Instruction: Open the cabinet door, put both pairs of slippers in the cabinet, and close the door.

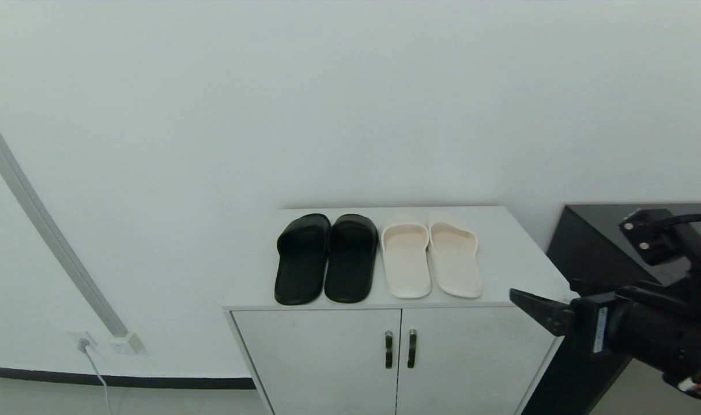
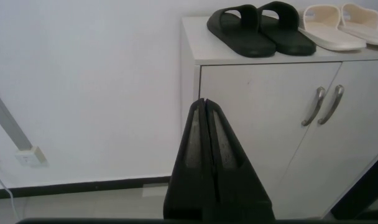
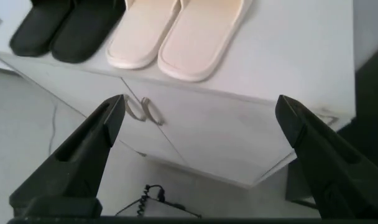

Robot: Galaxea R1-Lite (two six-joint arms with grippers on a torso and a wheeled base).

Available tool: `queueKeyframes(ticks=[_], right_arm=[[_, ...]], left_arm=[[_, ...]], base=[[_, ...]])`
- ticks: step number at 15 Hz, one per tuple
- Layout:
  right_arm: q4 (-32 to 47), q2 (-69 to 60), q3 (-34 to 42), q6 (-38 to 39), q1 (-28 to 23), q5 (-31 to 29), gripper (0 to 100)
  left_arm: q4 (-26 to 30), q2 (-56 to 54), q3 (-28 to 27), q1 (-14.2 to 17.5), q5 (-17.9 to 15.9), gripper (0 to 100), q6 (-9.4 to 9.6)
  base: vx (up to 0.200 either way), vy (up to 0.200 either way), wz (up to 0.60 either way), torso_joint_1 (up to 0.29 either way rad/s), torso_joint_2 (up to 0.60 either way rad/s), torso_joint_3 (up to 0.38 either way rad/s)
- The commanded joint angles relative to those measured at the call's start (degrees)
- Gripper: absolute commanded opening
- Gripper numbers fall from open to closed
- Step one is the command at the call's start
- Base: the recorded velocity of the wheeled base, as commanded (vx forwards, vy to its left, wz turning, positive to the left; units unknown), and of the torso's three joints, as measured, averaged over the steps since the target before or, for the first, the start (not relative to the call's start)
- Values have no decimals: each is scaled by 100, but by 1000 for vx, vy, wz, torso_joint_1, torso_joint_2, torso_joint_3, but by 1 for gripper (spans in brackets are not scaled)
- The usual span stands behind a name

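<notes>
Black L gripper (image 2: 204,102) has its fingers pressed together with nothing between them, prob. low off the left front of the cabinet (image 1: 512,253). On the cabinet top sit the black slippers (image 1: 327,253) left of centre, with the cream slippers (image 1: 430,253) just beside them on the right. Both doors are shut, handles (image 1: 389,349) at the middle seam. R gripper (image 3: 199,102) is spread wide and empty, by the cabinet's right front corner.

head: above, facing cabinet (image 1: 471,357); left wrist: low, front-left; right wrist: seemingly overhead; shared: slippers (image 1: 405,259)
</notes>
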Motion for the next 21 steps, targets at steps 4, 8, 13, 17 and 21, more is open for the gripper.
queueKeyframes(ticks=[4,8,13,17,21], right_arm=[[-315,1747,-1107,28,324,-729,100],[-324,2485,-1766,28,420,-1538,100],[-1106,3443,-2118,19,420,-2118,100],[-1203,3804,-2645,-25,376,-2056,100],[-1124,4278,-3533,-341,280,-1951,100]], left_arm=[[0,7,1,2,-8,0,-6],[0,7,1,-7,-8,0,-6],[0,7,1,-7,-8,0,-6],[0,7,1,-7,-8,0,-6],[0,7,1,-7,-8,0,-6]], base=[[0,0,0,0,0,0],[0,0,0,0,0,0],[0,0,0,0,0,0],[0,0,0,0,0,0],[0,0,0,0,0,0]])
